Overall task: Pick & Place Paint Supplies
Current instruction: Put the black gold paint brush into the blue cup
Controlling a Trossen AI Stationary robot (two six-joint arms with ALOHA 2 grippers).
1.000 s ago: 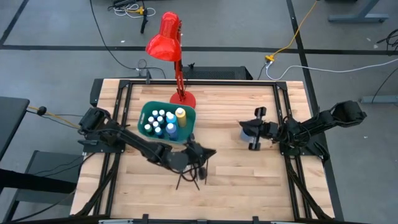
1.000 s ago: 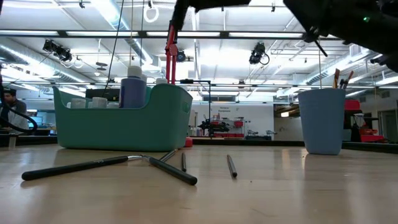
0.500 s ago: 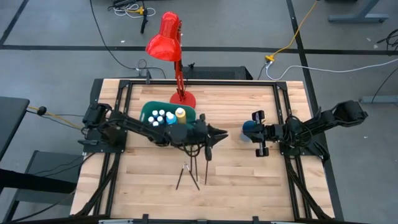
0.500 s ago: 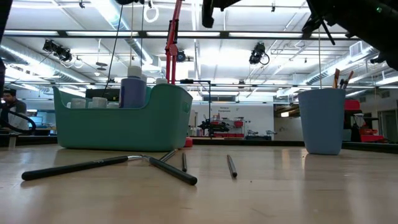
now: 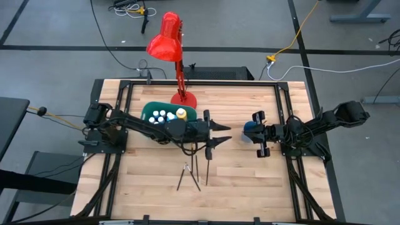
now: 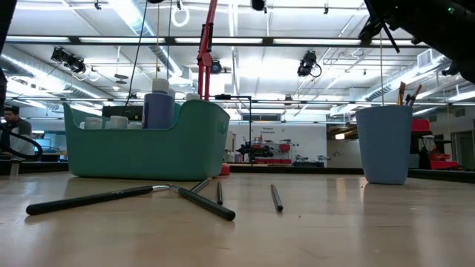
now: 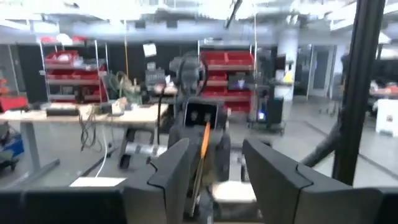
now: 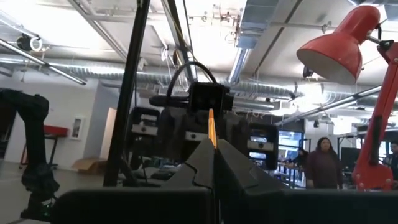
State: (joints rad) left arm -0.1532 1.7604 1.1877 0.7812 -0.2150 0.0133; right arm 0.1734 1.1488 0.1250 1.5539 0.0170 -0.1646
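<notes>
the right fingers [image 8: 239, 171] are clenched tight on a thin orange brush [image 8: 212, 126]. the brush sticks up out of them. the right arm hangs just over the blue cup [image 6: 384, 144], which already has brushes in it [image 6: 404, 92]. i think it holds the brush there so it can drop it into the cup.

the left fingers [image 7: 169, 171] are spread apart and hold nothing. they sit in the middle of the bench [image 5: 250, 181], face to face with the right arm and close to it. from the left wrist you can see the orange brush in the gap between them, but they do not squeeze it. it looks like a hand-over spot, where one arm can pass a brush to the other.

three or four dark brushes [image 5: 187, 175] lie flat on the bench, near the left arm, so they are easy to reach next.

the little white-capped bottles [image 5: 162, 116] and the yellow bottle [image 5: 181, 114] stand in the teal bin [image 6: 148, 152], by the red lamp [image 5: 166, 36]. they look put away.
</notes>
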